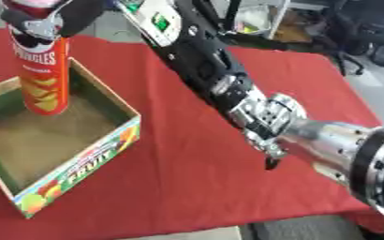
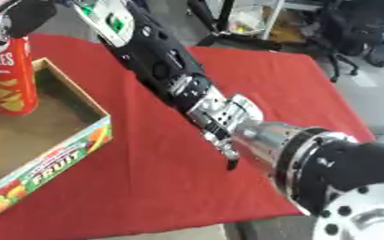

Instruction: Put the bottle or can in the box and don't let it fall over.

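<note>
Near edge of table: the red cloth lies bare here; the box's printed fruit wall faces this edge.
Right arm: its silver and black forearm crosses the table from the near right corner up toward the far left.
Box: a shallow open cardboard box at the table's left side, green inside, brown floor showing.
Can: a red crisp can stands upright inside the box, toward its far wall; I cannot tell whether its base is touching the floor or is just above it.
Right hand: the black right hand is curled over the top of the can, gripping it near the lid.
Left hand: not visible in either view.
Step in hand: judged to be the lowering or setting down of the can in the box, close to the end of the task.
Next move: it calls for settling the base flat on the floor, then opening the fingers and lifting straight up, so that the tall, narrow can is not tipped.
</note>
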`<state>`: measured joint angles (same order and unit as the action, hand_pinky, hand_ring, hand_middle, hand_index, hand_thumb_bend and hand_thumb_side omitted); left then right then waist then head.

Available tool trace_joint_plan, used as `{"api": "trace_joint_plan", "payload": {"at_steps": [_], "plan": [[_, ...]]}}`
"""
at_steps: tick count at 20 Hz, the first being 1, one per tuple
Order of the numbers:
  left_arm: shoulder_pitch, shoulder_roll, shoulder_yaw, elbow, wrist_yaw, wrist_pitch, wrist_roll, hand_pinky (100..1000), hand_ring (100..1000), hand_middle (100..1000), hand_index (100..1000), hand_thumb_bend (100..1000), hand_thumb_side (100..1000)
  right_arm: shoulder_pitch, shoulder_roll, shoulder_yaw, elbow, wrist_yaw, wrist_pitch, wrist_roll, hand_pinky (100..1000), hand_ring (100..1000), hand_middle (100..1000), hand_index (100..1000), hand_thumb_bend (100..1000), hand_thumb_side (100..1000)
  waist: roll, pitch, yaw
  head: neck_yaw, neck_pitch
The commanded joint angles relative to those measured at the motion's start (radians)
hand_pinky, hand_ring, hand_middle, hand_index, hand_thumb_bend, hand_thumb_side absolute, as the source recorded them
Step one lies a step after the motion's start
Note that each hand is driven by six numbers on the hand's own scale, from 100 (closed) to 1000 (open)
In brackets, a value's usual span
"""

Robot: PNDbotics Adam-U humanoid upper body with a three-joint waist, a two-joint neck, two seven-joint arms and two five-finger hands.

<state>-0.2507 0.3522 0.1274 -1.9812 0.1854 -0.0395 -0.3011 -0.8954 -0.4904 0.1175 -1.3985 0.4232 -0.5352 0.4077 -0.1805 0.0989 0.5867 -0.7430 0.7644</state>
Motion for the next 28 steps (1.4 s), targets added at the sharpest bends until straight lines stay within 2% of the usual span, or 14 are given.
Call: {"api": "trace_joint_plan", "payload": {"at_steps": [1,2,3,4,5,15,16,17,18,19,21,24,25,28], "plan": [[-0.009,0.02,0.005,-0.019,-0.008,-0.003,0.0,454,878,662,664,100,632,-0.014,-0.026,-0.014,0.007,0.038,-0.032,0.014,673,569,553,603,100,146,0.011,-0.009,-0.003,-0.004,0.006],[-0.01,0.02,0.005,-0.019,-0.008,-0.003,-0.001,456,878,662,664,100,631,-0.014,-0.027,-0.014,0.01,0.051,-0.042,0.031,771,786,728,736,100,149,0.011,-0.009,-0.004,-0.005,0.006],[-0.011,0.021,0.004,-0.019,-0.008,-0.004,-0.001,456,879,663,664,100,631,-0.014,-0.026,-0.014,0.014,0.062,-0.052,0.051,806,874,808,810,100,133,0.01,-0.009,-0.004,-0.005,0.006],[-0.011,0.021,0.005,-0.019,-0.007,-0.004,-0.002,456,879,663,664,100,631,-0.014,-0.026,-0.018,0.016,0.068,-0.061,0.066,810,884,817,816,100,130,0.011,-0.009,-0.004,-0.005,0.006],[-0.011,0.021,0.005,-0.019,-0.007,-0.005,-0.002,457,879,664,664,100,631,-0.014,-0.024,-0.021,0.018,0.068,-0.07,0.074,841,948,880,869,100,100,0.011,-0.009,-0.004,-0.006,0.006],[-0.01,0.023,0.005,-0.019,-0.007,-0.006,-0.005,461,881,666,666,100,634,-0.018,-0.03,-0.036,0.018,0.046,-0.089,0.053,868,997,926,902,100,172,0.011,-0.01,-0.006,-0.005,0.006],[-0.01,0.023,0.005,-0.019,-0.007,-0.006,-0.005,461,881,666,666,100,634,-0.018,-0.03,-0.036,0.018,0.046,-0.09,0.052,875,1000,946,915,100,209,0.012,-0.01,-0.006,-0.005,0.006],[-0.009,0.023,0.006,-0.019,-0.008,-0.006,-0.006,462,881,666,666,100,633,-0.019,-0.031,-0.034,0.017,0.048,-0.095,0.055,893,1000,1000,969,100,368,0.012,-0.01,-0.005,-0.006,0.006],[-0.009,0.023,0.006,-0.019,-0.008,-0.006,-0.005,462,881,666,666,100,634,-0.019,-0.031,-0.033,0.016,0.051,-0.103,0.061,896,1000,1000,977,100,417,0.012,-0.01,-0.005,-0.006,0.006],[-0.009,0.023,0.006,-0.019,-0.008,-0.006,-0.005,462,881,666,666,100,634,-0.019,-0.031,-0.033,0.014,0.054,-0.113,0.067,896,1000,1000,998,100,610,0.012,-0.01,-0.005,-0.006,0.006],[-0.008,0.023,0.006,-0.019,-0.009,-0.006,-0.006,462,881,666,666,100,634,-0.019,-0.031,-0.036,0.017,0.056,-0.125,0.073,906,1000,1000,1000,100,911,0.011,-0.01,-0.005,-0.006,0.006],[-0.007,0.024,0.006,-0.019,-0.009,-0.007,-0.007,463,882,666,666,100,634,-0.018,-0.032,-0.04,0.03,0.045,-0.114,0.08,915,1000,1000,1000,100,926,0.011,-0.01,-0.004,-0.007,0.006],[-0.007,0.024,0.006,-0.019,-0.009,-0.007,-0.007,463,882,666,666,100,635,-0.018,-0.032,-0.041,0.032,0.045,-0.107,0.081,918,1000,1000,1000,100,862,0.011,-0.01,-0.004,-0.007,0.006],[-0.006,0.023,0.006,-0.019,-0.01,-0.007,-0.008,464,882,667,666,100,635,-0.018,-0.031,-0.043,0.032,0.038,-0.088,0.08,917,1000,1000,1000,100,812,0.011,-0.01,-0.003,-0.01,0.006]]}}
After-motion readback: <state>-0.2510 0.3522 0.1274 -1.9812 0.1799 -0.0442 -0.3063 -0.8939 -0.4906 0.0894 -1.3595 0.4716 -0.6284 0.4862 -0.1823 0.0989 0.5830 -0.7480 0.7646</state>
